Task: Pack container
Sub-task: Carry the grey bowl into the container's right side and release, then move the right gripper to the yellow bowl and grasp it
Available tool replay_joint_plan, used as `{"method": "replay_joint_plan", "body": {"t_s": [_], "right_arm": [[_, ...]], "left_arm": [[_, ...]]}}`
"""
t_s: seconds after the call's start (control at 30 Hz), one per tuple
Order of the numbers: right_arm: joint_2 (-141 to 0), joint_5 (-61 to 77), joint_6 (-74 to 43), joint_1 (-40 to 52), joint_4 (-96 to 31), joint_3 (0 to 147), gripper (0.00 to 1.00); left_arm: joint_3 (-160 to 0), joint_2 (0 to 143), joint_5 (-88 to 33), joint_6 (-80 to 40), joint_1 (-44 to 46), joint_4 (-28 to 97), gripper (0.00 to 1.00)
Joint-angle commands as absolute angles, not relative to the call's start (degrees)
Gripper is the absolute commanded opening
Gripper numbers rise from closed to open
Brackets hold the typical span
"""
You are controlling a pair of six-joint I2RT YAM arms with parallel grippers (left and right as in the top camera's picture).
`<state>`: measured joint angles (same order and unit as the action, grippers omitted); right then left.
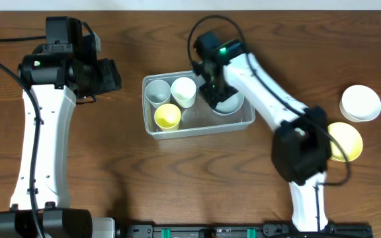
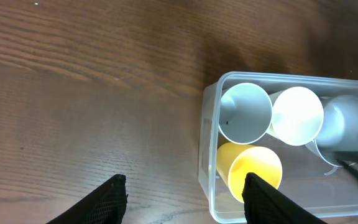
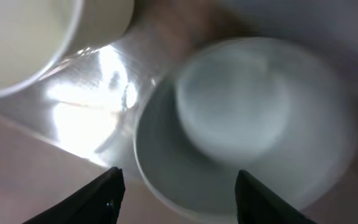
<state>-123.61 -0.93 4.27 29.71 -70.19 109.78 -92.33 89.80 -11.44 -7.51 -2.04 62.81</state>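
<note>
The clear plastic container (image 1: 152,129) stands mid-table. Inside lie a pale blue cup (image 1: 157,92), a white cup (image 1: 184,91), a yellow cup (image 1: 167,117) and a pale grey-blue bowl (image 1: 230,106). The left wrist view shows the container (image 2: 207,155) with the blue cup (image 2: 245,113), white cup (image 2: 298,116) and yellow cup (image 2: 253,169). My right gripper (image 1: 215,92) is open, low over the bowl (image 3: 241,124) inside the container, its jaws (image 3: 178,196) spread apart. My left gripper (image 2: 182,199) is open and empty, left of the container.
A yellow bowl (image 1: 344,141) and a white bowl (image 1: 360,103) sit on the wooden table at the right. The left arm (image 1: 101,74) hovers left of the container.
</note>
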Motion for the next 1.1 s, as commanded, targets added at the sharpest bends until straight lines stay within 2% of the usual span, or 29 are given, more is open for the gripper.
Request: {"method": "replay_joint_plan", "body": {"t_s": [0.0, 0.27, 0.37, 0.47, 0.77, 0.87, 1.07], "right_arm": [[-112.2, -2.3, -0.1, 25.3, -70.3, 110.2, 0.62], [-98.6, -3.2, -16.7, 7.4, -76.7, 110.1, 0.68], [-98.2, -3.2, -20.7, -0.4, -81.0, 109.6, 0.82], [-98.3, -2.3, -21.2, -6.5, -81.2, 105.8, 0.89], [-98.3, -1.0, -21.2, -15.8, -68.4, 81.1, 0.89], [-98.5, -0.8, -21.2, -17.1, -62.1, 73.9, 0.9], [-98.6, -0.8, -21.2, -17.6, -52.2, 64.5, 0.84]], "left_arm": [[-92.1, 90.0, -11.5, -7.8, -2.2, 63.0, 0.61], [-92.1, 90.0, -11.5, -7.8, -2.2, 63.0, 0.61], [-92.1, 90.0, -11.5, -7.8, -2.2, 63.0, 0.61], [-92.1, 90.0, -11.5, -7.8, -2.2, 63.0, 0.61], [-92.1, 90.0, -11.5, -7.8, -2.2, 63.2, 0.61], [-92.1, 90.0, -11.5, -7.8, -2.2, 63.2, 0.61], [-92.1, 90.0, -11.5, -7.8, -2.2, 63.2, 0.61]]}}
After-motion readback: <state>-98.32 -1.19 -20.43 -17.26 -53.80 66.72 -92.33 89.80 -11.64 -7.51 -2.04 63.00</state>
